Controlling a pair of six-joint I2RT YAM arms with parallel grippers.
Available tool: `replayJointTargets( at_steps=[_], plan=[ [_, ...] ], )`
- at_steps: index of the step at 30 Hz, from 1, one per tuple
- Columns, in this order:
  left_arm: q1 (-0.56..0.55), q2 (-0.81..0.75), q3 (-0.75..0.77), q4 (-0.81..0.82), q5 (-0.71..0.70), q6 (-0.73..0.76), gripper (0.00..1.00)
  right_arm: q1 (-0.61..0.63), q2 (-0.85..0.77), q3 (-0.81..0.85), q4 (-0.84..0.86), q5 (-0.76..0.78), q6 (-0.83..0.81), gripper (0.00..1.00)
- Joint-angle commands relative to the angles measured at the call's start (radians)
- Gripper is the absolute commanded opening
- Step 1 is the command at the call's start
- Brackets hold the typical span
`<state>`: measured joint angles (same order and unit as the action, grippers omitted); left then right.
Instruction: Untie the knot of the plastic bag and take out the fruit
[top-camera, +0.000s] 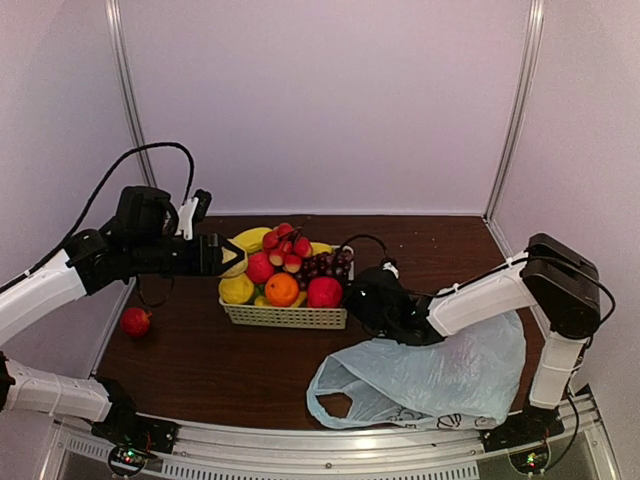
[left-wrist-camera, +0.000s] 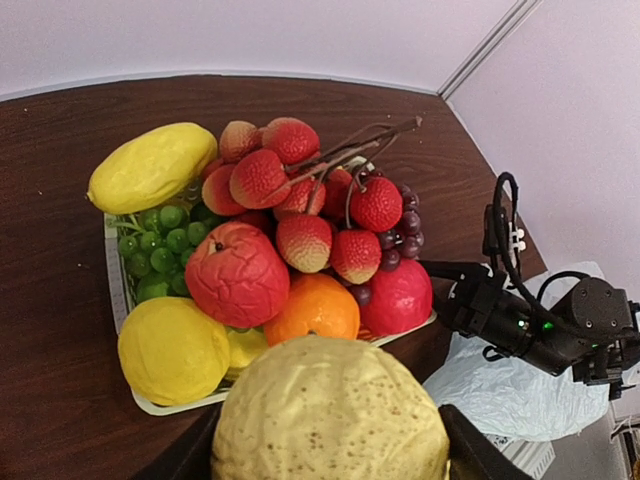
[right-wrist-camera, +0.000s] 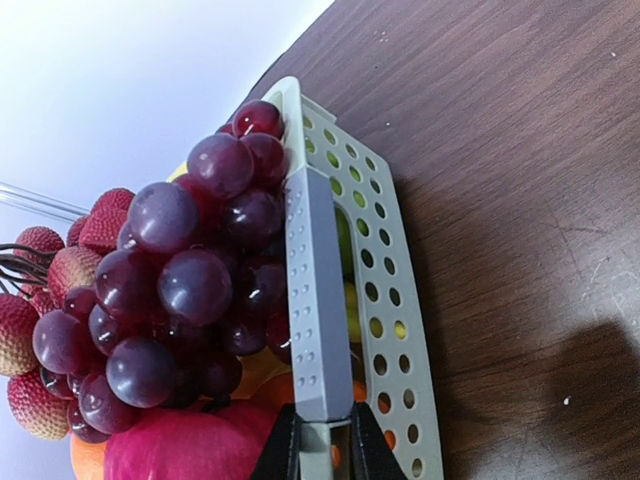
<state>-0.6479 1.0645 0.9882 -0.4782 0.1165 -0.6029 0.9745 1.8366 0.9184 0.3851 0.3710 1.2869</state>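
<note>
The plastic bag (top-camera: 430, 375) lies flat and slack on the table at the right front, one handle loop open at its left end; no knot shows. Fruit fills a pale perforated basket (top-camera: 285, 316): lemons, an orange, red fruits, lychees, and purple grapes (right-wrist-camera: 190, 290). My left gripper (top-camera: 235, 258) hangs over the basket's left end, shut on a pale yellow lumpy fruit (left-wrist-camera: 330, 410) that fills the gap between its fingers. My right gripper (right-wrist-camera: 325, 442) is shut on the rim of the basket (right-wrist-camera: 385, 270) at its right end (top-camera: 352, 290).
A single red fruit (top-camera: 135, 321) lies on the dark wooden table near its left edge. In the left wrist view the right arm (left-wrist-camera: 530, 325) reaches in over the bag (left-wrist-camera: 510, 395). White walls and metal posts enclose the table.
</note>
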Motion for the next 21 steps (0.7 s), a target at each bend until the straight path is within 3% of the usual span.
replayJointTargets(
  at_steps=[1,5,7,14,18,21],
  plan=[
    [0.006,0.003,0.013,0.037,0.009,-0.011,0.48,0.044,-0.032,0.031,0.084,-0.032,-0.043,0.17],
    [0.006,-0.010,0.006,0.025,-0.001,-0.014,0.48,0.066,-0.078,-0.045,0.103,-0.098,-0.031,0.51],
    [0.007,-0.017,0.004,0.014,-0.016,-0.018,0.48,0.071,-0.123,-0.092,0.109,-0.107,-0.032,0.62],
    [0.007,-0.054,0.014,-0.037,-0.057,-0.022,0.49,0.029,-0.373,-0.224,-0.008,-0.058,-0.173,0.75],
    [0.007,-0.044,0.029,-0.059,-0.042,-0.011,0.49,-0.103,-0.409,-0.199,-0.091,-0.207,-0.340,0.77],
    [0.007,-0.038,0.038,-0.064,-0.045,-0.011,0.49,-0.221,-0.341,-0.089,-0.189,-0.396,-0.479,0.77]
  ],
)
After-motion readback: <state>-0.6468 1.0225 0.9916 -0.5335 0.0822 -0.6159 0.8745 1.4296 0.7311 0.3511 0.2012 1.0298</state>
